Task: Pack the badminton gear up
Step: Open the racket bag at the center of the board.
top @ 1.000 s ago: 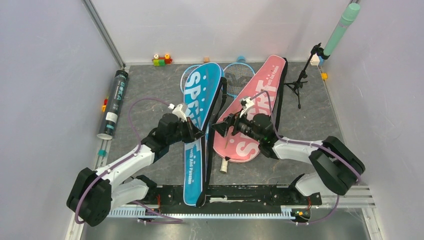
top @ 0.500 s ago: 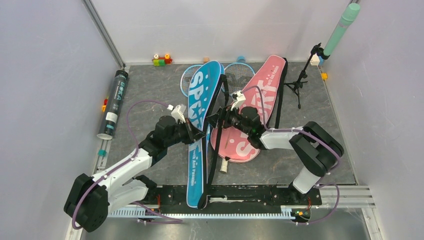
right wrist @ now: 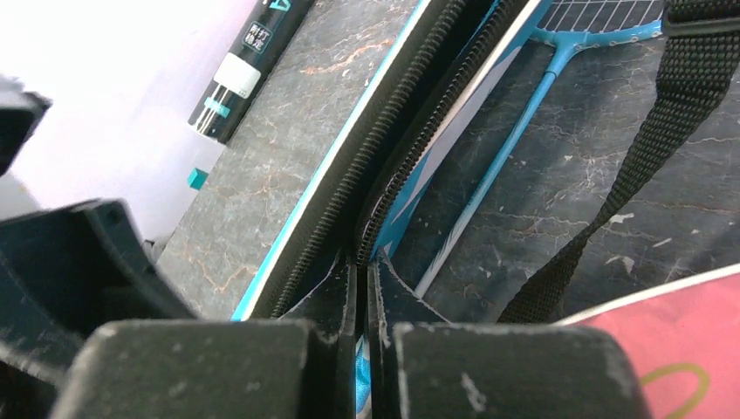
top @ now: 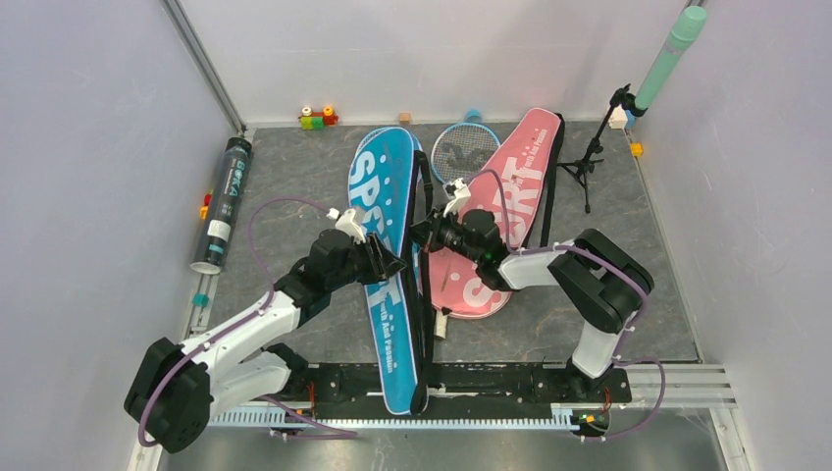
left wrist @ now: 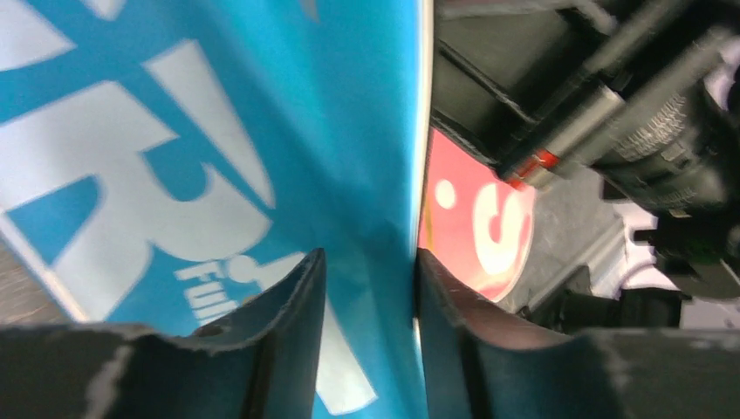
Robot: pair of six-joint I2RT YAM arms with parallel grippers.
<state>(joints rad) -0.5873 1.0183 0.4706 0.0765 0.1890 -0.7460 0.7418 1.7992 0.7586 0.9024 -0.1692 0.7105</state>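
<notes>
Top external view: the blue racket bag (top: pixel 385 186) runs from six to twelve o'clock through the centre, left gripper (top: pixel 391 263) jaws part-spread around its fabric, right gripper (top: pixel 421 235) pinching its three o'clock zipper edge

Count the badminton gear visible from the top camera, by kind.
Racket bags: 2, blue bag and pink bag
Rackets: 1, blue racket
Tubes: 1, dark tube
Total: 4
</notes>
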